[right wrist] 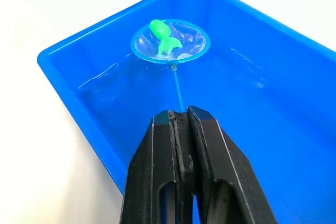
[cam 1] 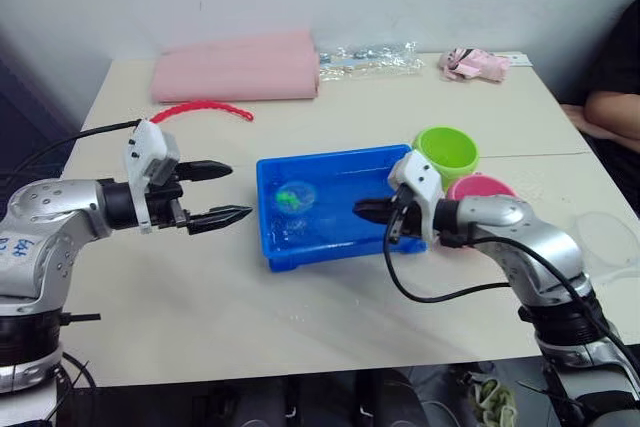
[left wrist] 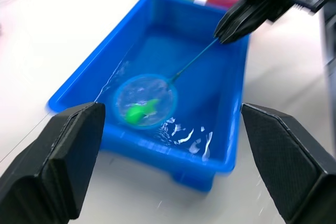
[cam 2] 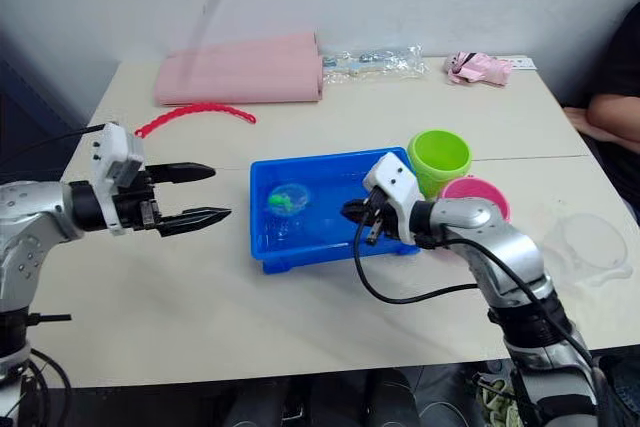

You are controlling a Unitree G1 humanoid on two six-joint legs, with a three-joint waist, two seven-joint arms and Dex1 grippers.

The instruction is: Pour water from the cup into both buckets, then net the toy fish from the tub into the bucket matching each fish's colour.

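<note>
Right now the right tool [right wrist: 179, 121] has its two black fingers pressed together on the thin handle of the net [right wrist: 170, 41], pinching it over the right half of the blue tub [cam 1: 268, 209]. From there the handle runs leftward to the blue-rimmed hoop, which sits low in the tub's left half at the water, with one green toy fish [right wrist: 164, 36] lying in the mesh. Ripples show on the water around the hoop.

The left tool [cam 1: 222, 192] hangs above the table [cam 1: 200, 277] just left of the tub, its fingers spread wide and pointing at the tub's left wall, touching nothing.

The tub rests near the middle of the table. At its far right corner stands the lime green bucket [cam 1: 446, 151], close against the rim, and the pink bucket [cam 1: 482, 188] sits just right of the tub, nearer than the green one and partly behind the right arm. The clear cup [cam 2: 592, 242] lies well off to the right, near the table's right edge.

Farther back, a red beaded curved strip [cam 1: 203, 108] lies on the far left of the table, with a folded pink cloth [cam 1: 238, 67] behind it, a crumpled clear plastic bag [cam 1: 372, 56] to the cloth's right, and a small pink bundle [cam 1: 474, 64] at the far right. A person's arm [cam 1: 610, 112] rests at the table's right edge.
</note>
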